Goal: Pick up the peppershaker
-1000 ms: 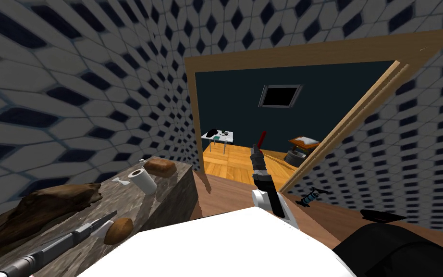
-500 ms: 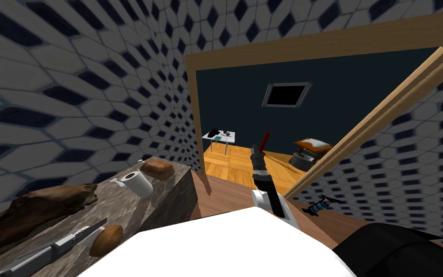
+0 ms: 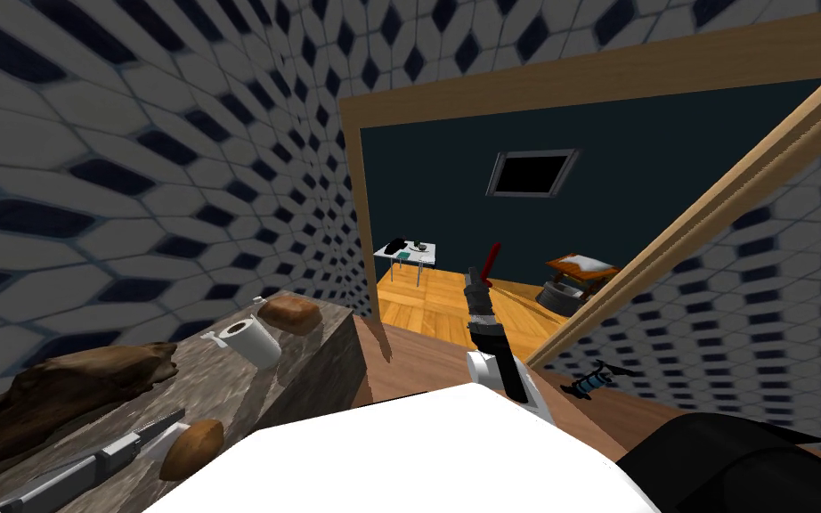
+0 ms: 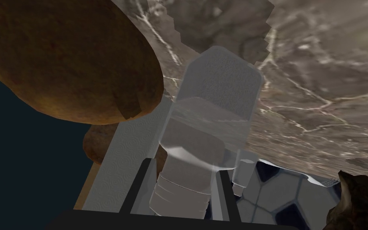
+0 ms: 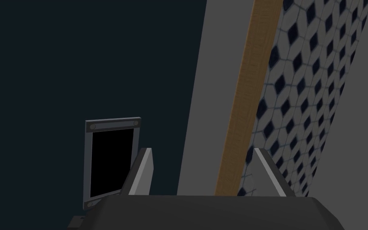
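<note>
- Left wrist view: the left gripper [image 4: 183, 165] has its fingers [image 4: 143, 184] set closer than their full spread, pressing the sides of the translucent grey peppershaker [image 4: 209, 115] between them.
- A brown potato [image 4: 67, 60] lies just beside the peppershaker, with the veined marble counter [image 4: 319, 80] behind both.
- A smaller shaker [image 4: 243, 169] stands near the gripper's other side.
- Head view: farther along the counter lie a paper towel roll [image 3: 253, 340] and a bread loaf [image 3: 289, 312].
- The right arm [image 3: 489, 329] points toward the doorway; the right gripper [image 5: 203, 153] is spread wide and holds nothing.
</note>
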You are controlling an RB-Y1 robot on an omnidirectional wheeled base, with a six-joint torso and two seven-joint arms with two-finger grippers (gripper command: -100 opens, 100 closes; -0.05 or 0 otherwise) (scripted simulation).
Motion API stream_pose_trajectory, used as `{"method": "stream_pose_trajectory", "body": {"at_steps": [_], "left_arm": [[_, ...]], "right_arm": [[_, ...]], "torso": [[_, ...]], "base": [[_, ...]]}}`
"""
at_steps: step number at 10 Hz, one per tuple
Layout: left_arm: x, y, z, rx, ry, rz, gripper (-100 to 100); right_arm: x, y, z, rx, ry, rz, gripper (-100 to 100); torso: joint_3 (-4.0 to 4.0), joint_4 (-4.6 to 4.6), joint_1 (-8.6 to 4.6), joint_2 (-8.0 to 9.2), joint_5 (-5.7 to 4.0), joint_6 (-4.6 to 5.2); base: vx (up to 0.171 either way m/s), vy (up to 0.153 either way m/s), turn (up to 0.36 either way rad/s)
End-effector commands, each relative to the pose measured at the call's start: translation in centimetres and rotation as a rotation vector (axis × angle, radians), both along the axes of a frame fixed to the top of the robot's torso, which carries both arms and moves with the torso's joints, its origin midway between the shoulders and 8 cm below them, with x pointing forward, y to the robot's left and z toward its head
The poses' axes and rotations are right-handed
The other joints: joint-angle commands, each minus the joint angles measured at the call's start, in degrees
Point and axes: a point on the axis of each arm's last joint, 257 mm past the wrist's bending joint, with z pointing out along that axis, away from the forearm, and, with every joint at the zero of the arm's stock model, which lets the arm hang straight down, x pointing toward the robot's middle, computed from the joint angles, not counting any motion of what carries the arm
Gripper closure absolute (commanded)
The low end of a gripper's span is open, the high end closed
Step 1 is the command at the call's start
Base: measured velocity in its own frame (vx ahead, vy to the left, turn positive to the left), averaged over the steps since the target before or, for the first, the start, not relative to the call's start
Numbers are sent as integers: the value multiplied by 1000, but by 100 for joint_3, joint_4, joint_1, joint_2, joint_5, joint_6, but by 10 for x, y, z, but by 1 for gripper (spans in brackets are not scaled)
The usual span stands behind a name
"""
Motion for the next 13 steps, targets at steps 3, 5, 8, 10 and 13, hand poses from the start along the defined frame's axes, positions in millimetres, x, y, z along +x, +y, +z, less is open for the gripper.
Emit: {"method": "stream_pose_trajectory", "body": {"at_steps": [3, 5, 8, 10, 13], "left_arm": [[15, -15, 1, -15, -19, 0, 100], [28, -26, 3, -25, -35, 5, 100], [42, -34, 4, -22, -44, 30, 100], [43, -26, 1, 2, -33, 63, 100], [55, -38, 4, -5, -43, 77, 100]], "right_arm": [[0, 0, 0, 0, 0, 0, 0], [0, 0, 0, 0, 0, 0, 0], [0, 0, 0, 0, 0, 0, 0], [0, 0, 0, 0, 0, 0, 0], [0, 0, 0, 0, 0, 0, 0]], "torso": [[0, 0, 0, 0, 0, 0], [20, 9, 27, 34, 7, 5], [22, 9, 30, 35, 8, -8], [22, 10, 29, 36, 12, 8], [10, 5, 22, 18, 11, 15]], "base": [[-28, 21, -42], [-123, 92, -176], [-93, 70, -59], [-76, 51, -65], [-59, 46, -80]]}}
